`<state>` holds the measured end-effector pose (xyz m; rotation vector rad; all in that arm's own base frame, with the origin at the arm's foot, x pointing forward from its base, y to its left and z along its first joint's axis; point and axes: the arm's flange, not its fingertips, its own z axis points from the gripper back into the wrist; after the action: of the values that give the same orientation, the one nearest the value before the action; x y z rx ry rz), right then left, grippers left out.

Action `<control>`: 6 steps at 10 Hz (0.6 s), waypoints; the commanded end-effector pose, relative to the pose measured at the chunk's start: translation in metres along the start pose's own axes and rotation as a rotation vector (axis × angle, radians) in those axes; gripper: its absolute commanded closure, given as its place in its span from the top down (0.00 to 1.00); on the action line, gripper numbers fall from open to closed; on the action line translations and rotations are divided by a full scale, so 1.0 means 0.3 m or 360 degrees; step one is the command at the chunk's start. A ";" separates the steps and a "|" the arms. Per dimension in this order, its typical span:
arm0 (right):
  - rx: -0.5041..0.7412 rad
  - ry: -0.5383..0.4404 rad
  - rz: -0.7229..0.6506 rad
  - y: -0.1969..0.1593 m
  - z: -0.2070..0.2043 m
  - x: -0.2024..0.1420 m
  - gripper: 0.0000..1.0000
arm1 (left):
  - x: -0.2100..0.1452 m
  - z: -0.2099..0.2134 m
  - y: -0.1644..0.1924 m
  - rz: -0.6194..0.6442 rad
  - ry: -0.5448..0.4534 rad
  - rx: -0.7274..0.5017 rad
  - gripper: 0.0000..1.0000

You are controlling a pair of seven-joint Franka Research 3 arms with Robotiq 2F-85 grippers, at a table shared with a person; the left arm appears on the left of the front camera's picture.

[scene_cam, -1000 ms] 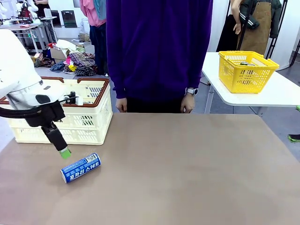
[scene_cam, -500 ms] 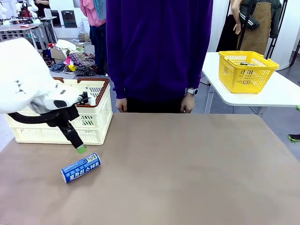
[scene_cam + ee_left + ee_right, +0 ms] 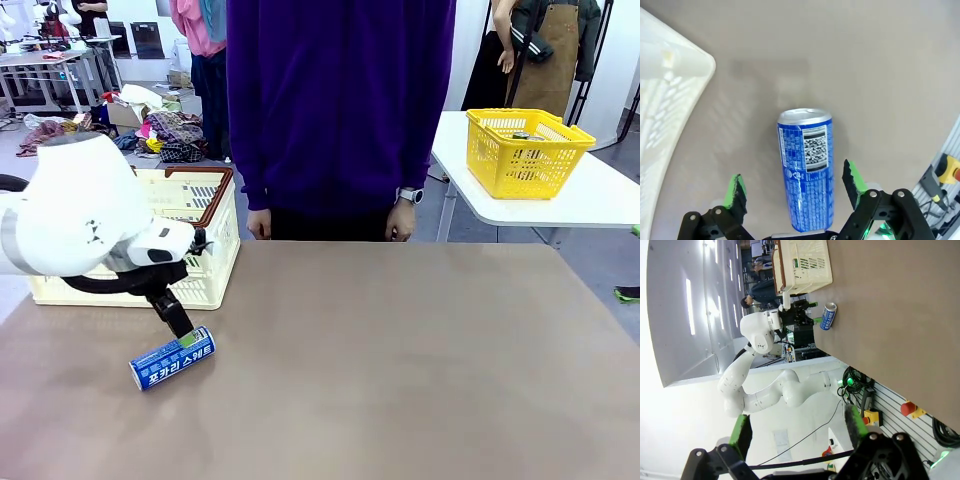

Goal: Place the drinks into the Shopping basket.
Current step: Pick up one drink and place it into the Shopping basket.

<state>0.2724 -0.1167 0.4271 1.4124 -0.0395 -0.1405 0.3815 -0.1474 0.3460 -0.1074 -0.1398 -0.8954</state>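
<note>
At lower left, the left arm bends low, its claw [image 3: 185, 332] spread wide astride the blue can [image 3: 172, 359], which lies on the tabletop [image 3: 400, 370] near the basket [image 3: 215, 262]. The right claw [image 3: 797, 432] is also spread, holding nothing.

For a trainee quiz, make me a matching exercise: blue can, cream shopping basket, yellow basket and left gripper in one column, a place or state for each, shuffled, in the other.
1. blue can
2. Shopping basket
3. yellow basket
4. left gripper

A. on the white side table
B. open, a finger on each side of the can
C. lying on its side on the brown table
D. standing at the brown table's far left

Pairs: 1-C, 2-D, 3-A, 4-B
</note>
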 end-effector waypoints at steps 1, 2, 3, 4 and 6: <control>0.0025 -0.0009 -0.0017 0.014 0.000 -0.002 1.00 | -0.097 -0.077 -0.068 0.0055 0.0064 -0.0004 1.00; 0.0025 -0.0009 -0.0017 0.014 0.000 -0.002 1.00 | -0.115 -0.103 -0.087 0.0055 0.0107 -0.0044 1.00; 0.0025 -0.0009 -0.0017 0.014 0.000 -0.002 1.00 | -0.126 -0.121 -0.100 0.0052 0.0130 -0.0063 1.00; 0.0025 -0.0009 -0.0017 0.014 0.000 -0.002 1.00 | -0.131 -0.134 -0.107 0.0038 0.0136 -0.0094 1.00; 0.0025 -0.0009 -0.0017 0.014 0.000 -0.002 1.00 | -0.131 -0.153 -0.112 0.0022 0.0152 -0.0106 1.00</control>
<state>0.2724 -0.1167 0.4271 1.4124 -0.0395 -0.1405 0.3732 -0.1600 0.3070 -0.1155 -0.0196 -0.8898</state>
